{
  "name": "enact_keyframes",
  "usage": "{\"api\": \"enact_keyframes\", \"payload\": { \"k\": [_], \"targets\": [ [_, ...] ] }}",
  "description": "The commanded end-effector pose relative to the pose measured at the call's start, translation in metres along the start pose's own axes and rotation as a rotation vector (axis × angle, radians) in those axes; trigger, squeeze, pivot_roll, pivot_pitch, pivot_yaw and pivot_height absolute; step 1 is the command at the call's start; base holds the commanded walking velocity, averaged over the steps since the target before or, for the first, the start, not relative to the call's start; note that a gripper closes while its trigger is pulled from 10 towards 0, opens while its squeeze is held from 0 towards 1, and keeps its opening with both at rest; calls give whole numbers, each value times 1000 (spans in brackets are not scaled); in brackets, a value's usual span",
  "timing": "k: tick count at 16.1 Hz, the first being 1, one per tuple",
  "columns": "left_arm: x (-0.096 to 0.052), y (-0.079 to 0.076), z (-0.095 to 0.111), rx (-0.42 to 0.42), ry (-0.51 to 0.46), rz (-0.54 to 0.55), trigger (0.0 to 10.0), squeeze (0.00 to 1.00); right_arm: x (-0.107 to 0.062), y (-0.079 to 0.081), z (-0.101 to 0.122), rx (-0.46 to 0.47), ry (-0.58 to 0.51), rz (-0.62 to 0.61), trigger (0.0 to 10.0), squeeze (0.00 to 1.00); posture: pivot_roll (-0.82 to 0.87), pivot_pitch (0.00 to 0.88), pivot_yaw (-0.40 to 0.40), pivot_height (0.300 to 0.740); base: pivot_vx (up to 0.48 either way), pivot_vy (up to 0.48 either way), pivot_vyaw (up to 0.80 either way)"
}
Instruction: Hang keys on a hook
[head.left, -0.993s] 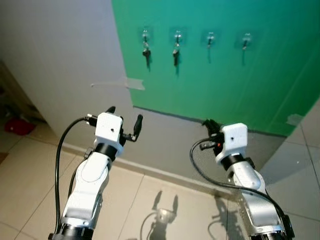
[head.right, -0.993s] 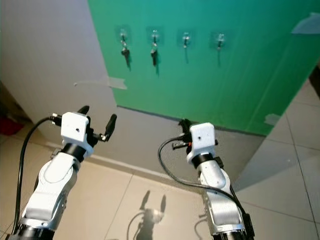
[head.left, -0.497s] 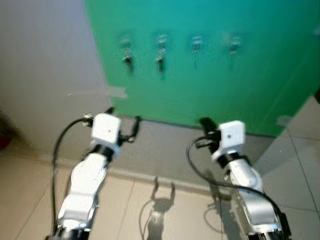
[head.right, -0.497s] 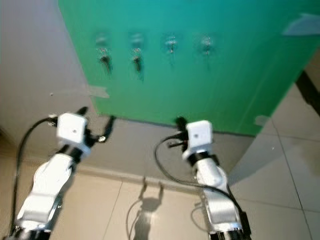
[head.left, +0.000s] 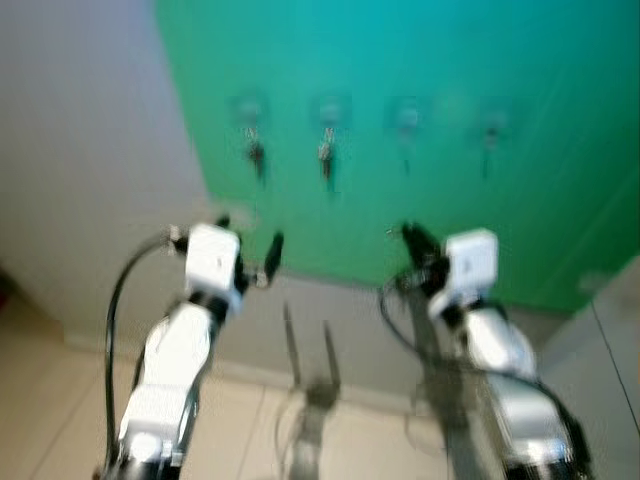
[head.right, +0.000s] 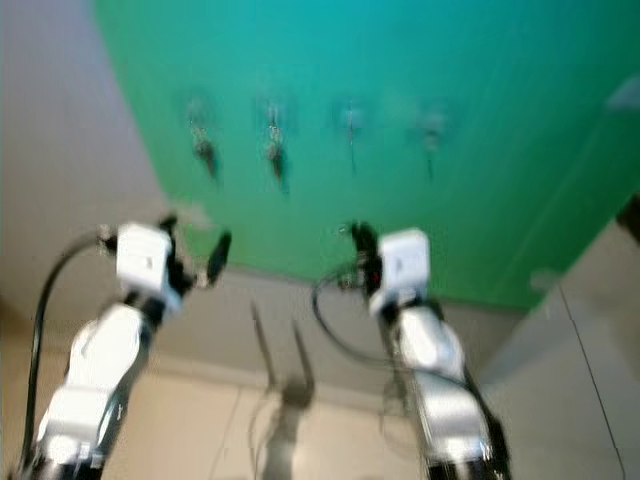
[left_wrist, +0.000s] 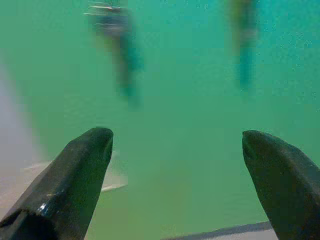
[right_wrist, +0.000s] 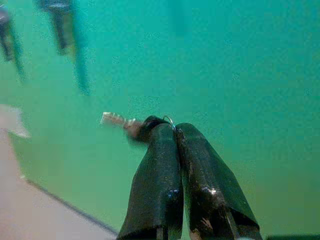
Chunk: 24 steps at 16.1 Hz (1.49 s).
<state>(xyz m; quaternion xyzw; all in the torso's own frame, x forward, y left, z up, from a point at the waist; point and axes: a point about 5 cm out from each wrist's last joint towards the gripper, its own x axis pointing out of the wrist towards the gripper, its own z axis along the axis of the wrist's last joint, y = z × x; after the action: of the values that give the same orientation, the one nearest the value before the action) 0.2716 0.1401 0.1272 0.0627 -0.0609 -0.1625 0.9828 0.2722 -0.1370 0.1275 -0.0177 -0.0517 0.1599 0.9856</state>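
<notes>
Green panel fills the wall ahead, with grey wall at its 9 o'clock side and a grey band beneath it. Four hooks sit in a row across the panel. The two toward 9 o'clock each carry hanging keys; the two toward 3 o'clock look bare, though blur makes that hard to settle.

Both arms are raised in front of the panel's lower part. The right gripper has its two black fingers pressed together on the key, whose silver blade sticks out sideways from the tips, a thin ring just showing above them. In the head view this gripper is below the third hook, well short of it.

The left gripper has its fingers spread wide with nothing between them; green panel shows through the gap. It hangs at about 7 o'clock from the hanging keys.

Shadows of the grippers fall on the grey band. Tiled floor lies below. Everything in the head views is smeared by motion, so hook shapes and key details cannot be made out.
</notes>
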Motion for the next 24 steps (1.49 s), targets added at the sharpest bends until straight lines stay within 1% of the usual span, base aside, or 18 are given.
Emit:
{"api": "enact_keyframes", "payload": {
  "k": [1,3,4,5,6,7,10,11,13,15,17,18,19,20,24],
  "targets": [
    [-1,-13,6,-12,-31,-93,10000,0,-1,-5,8,36,-28,30,10000,0,-44,0,53,740,0,0,0],
    [-6,-21,7,-12,-38,-189,10000,0,-3,-6,16,62,-54,109,10000,0,-44,0,54,740,0,0,0],
    [-7,-23,7,-10,-34,-212,10000,0,-4,-6,19,71,-55,135,10000,0,-44,0,54,740,0,0,0],
    [-7,-24,9,-20,-37,-228,10000,0,-4,-7,24,100,-68,193,10000,0,-42,0,51,740,0,0,0],
    [-6,-23,11,-22,-45,-230,10000,0,-3,-7,30,114,-84,219,10000,0,-42,0,51,740,0,0,0],
    [-3,-23,16,-35,-63,-256,10000,0,4,-8,42,126,-117,247,10000,0,-40,0,52,740,0,0,0],
    [-3,-26,20,-45,-68,-324,10000,0,15,-8,52,133,-106,262,10000,0,-35,0,49,740,0,0,0],
    [-3,-27,23,-47,-76,-359,10000,0,21,-7,60,135,-103,284,10000,0,-31,0,48,740,0,0,0],
    [-2,-26,28,-48,-85,-375,10000,0,28,-7,71,136,-113,306,10000,0,-26,0,47,740,0,0,0],
    [-1,-25,31,-43,-92,-382,10000,0,35,-7,81,131,-125,302,10000,0,-23,0,42,740,0,0,0],
    [-1,-26,35,-46,-101,-396,10000,0,38,-8,85,143,-125,293,10000,0,-20,0,40,740,0,0,0],
    [0,-27,36,-42,-105,-403,10000,0,40,-9,86,152,-124,280,10000,0,-20,0,40,740,0,0,0],
    [0,-27,37,-42,-109,-390,10000,0,42,-14,88,174,-127,242,10000,0,-20,0,39,740,0,0,0],
    [0,-27,37,-44,-108,-385,10000,0,42,-18,89,194,-133,217,10000,0,-20,0,40,740,0,0,0],
    [0,-28,37,-48,-102,-400,10000,0,39,-25,94,231,-151,192,10000,0,-23,0,41,740,0,0,0]
  ]
}}
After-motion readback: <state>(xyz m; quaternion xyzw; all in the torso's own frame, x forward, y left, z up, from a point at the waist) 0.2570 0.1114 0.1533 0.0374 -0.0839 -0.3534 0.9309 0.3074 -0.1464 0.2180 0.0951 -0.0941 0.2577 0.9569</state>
